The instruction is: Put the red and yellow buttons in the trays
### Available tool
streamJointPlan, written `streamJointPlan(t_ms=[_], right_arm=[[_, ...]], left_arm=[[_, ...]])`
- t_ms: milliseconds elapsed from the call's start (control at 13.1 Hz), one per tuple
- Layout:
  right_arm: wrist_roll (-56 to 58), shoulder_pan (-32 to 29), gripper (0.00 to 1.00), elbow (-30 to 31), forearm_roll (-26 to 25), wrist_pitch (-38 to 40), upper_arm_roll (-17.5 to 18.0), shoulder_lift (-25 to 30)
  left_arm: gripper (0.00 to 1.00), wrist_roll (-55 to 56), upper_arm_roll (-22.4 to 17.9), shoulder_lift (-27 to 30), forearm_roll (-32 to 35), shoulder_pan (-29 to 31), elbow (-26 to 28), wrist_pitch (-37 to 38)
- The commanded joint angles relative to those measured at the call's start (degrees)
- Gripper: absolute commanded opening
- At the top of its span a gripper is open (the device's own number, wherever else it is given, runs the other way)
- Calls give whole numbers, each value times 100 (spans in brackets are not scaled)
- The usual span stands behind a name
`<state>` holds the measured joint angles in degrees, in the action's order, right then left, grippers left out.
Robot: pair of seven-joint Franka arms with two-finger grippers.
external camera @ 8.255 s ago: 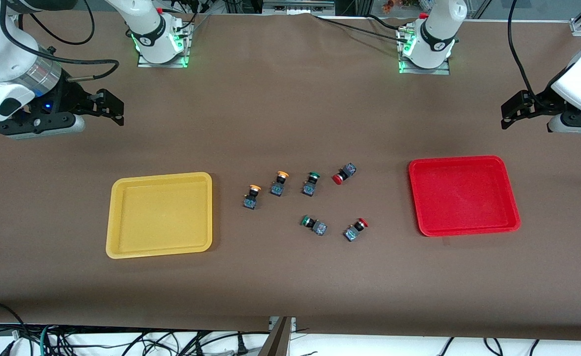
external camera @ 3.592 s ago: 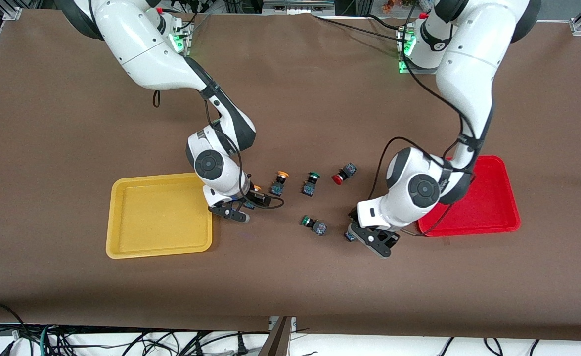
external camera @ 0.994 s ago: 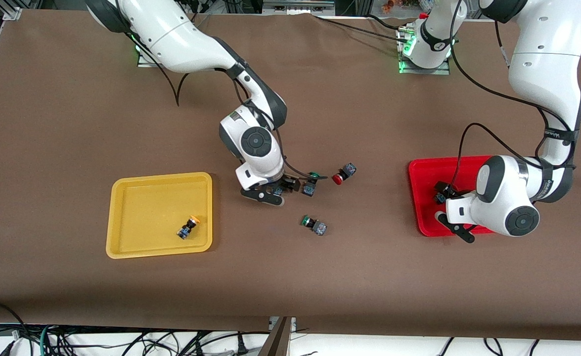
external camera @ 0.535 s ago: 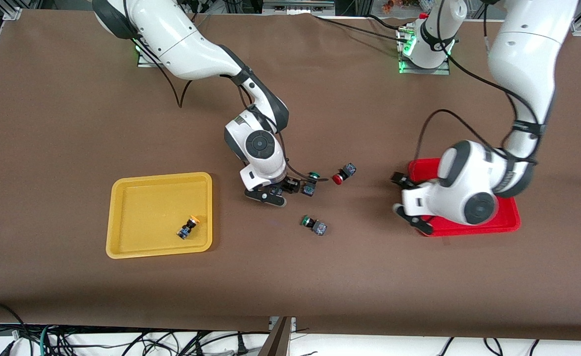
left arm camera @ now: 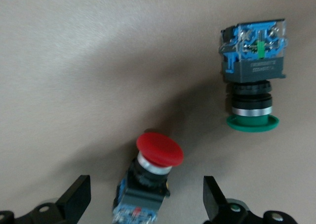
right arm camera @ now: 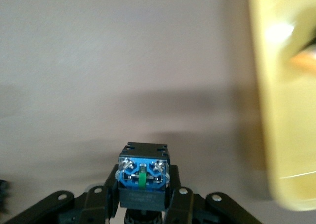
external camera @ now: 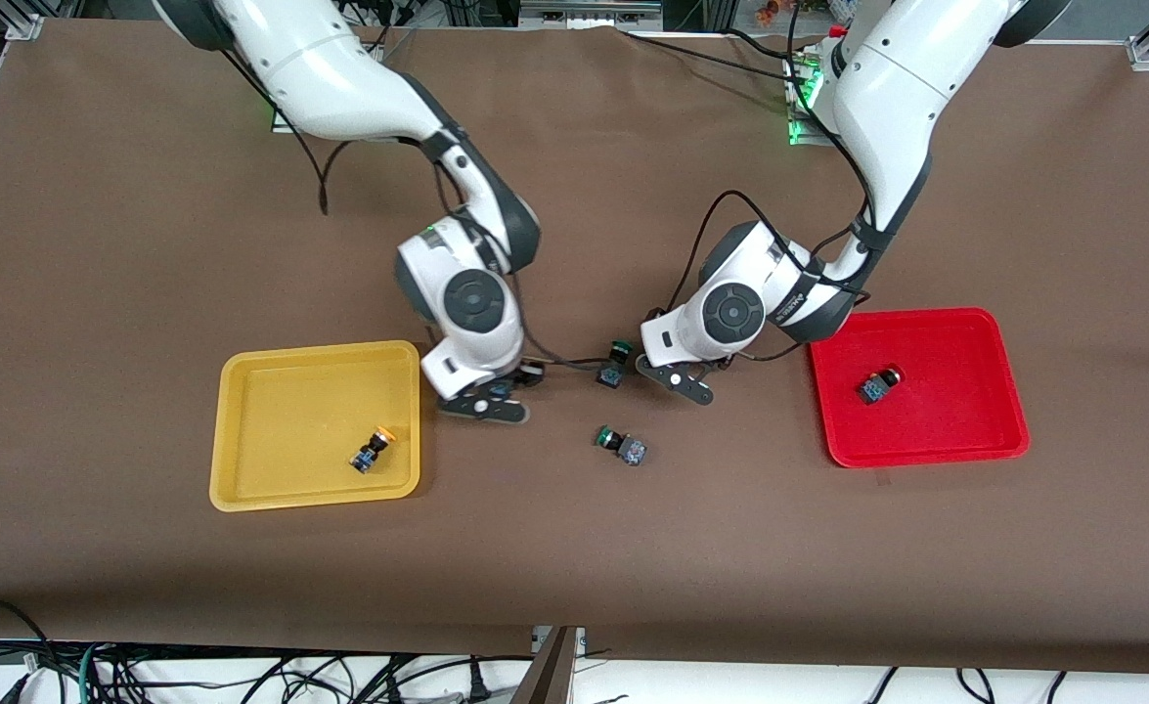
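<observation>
My right gripper (external camera: 488, 399) is shut on a yellow button (right arm camera: 143, 173), of which only the blue-grey base shows, and holds it over the table beside the yellow tray (external camera: 290, 401), which also shows in the right wrist view (right arm camera: 286, 110). Another yellow button (external camera: 372, 450) lies in that tray. My left gripper (external camera: 677, 379) is open low over the table, with a red button (left arm camera: 157, 155) lying between its fingers (left arm camera: 76, 199). That button is hidden under the hand in the front view. A second red button (external camera: 878, 384) lies in the red tray (external camera: 955, 420).
One green button (external camera: 615, 360) stands between the two grippers, close to the left one, and also shows in the left wrist view (left arm camera: 252, 85). Another green button (external camera: 622, 445) lies nearer the front camera.
My right gripper lifted the yellow button from beside the green one and moved toward the yellow tray. My left arm swung from the red tray to the red button, leaving a red button in the tray.
</observation>
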<state>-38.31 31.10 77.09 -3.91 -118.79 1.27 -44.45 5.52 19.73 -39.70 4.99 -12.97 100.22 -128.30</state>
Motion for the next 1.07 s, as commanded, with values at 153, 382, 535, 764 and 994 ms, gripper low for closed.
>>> streamJointPlan(t_ms=[153, 382, 535, 764, 994], right_arm=[[2903, -1420, 21, 131, 48, 357, 49, 323], [3418, -1905, 68, 193, 74, 181, 66, 165], [3418, -1958, 97, 507, 83, -178, 75, 156], [3365, -1950, 99, 492, 83, -23, 119, 330], [2840, -1775, 99, 483, 74, 477, 145, 892]], left_arm=[[100, -85, 40, 446, 222, 101, 921, -819], [100, -575, 48, 472, 670, 163, 912, -784], [100, -921, 66, 472, 582, 172, 886, -697], [100, -773, 75, 463, 565, 312, 859, -407], [58, -675, 66, 437, 661, 163, 833, -441]])
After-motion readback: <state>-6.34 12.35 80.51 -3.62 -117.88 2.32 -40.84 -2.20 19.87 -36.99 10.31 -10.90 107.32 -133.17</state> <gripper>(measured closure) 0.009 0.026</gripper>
